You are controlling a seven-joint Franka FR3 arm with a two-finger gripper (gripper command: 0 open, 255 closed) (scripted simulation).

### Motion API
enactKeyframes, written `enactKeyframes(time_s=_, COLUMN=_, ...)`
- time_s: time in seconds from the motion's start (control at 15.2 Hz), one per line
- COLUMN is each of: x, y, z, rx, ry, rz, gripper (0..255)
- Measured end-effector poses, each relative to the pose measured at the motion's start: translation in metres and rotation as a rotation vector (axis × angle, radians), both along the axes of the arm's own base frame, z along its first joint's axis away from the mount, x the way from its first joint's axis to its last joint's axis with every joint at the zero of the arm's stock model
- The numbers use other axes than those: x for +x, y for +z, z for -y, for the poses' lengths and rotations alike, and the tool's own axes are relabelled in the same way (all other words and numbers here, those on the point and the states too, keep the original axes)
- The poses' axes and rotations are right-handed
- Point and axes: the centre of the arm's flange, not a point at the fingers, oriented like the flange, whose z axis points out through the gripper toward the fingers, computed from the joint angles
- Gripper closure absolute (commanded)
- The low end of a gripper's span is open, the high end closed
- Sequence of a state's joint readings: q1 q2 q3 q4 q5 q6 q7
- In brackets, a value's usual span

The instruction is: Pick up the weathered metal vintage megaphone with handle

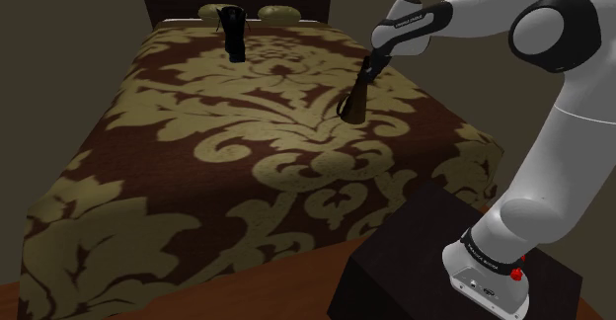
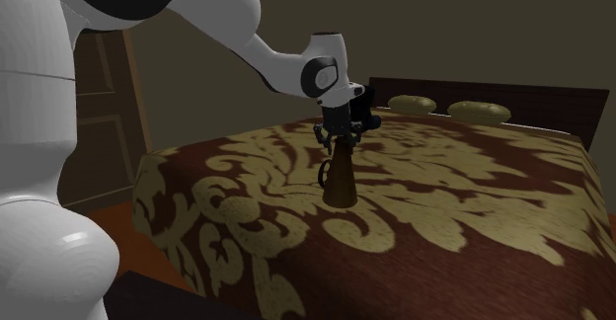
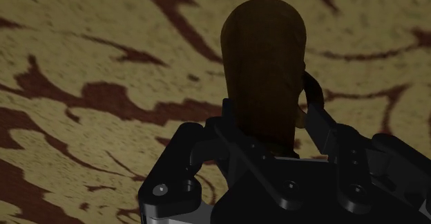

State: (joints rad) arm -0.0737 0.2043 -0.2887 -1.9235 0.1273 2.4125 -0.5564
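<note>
On a bed's brown bedspread (image 1: 197, 150) with a tan damask pattern, the brown megaphone (image 2: 340, 182) stands upright, wide end down, near the middle, the black gripper (image 2: 341, 138) closed around its narrow upper end.

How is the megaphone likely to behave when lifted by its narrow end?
The megaphone looks like a rigid cone, so it probably won't flex. Standing wide end down on the bed cover, it should resist tipping; laid over, it would likely roll. Its taper may slip in a grip.
</note>
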Motion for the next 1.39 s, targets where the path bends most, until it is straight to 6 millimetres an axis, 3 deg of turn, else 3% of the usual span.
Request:
enactKeyframes(time_s=0.53, x=0.000, y=0.005, z=-0.001, rx=0.001, ry=0.000, rz=-0.003, gripper=255)
enactKeyframes(time_s=1.39, x=-0.001, y=0.071, z=-0.001, rx=0.001, ry=0.000, rz=-0.004, gripper=255)
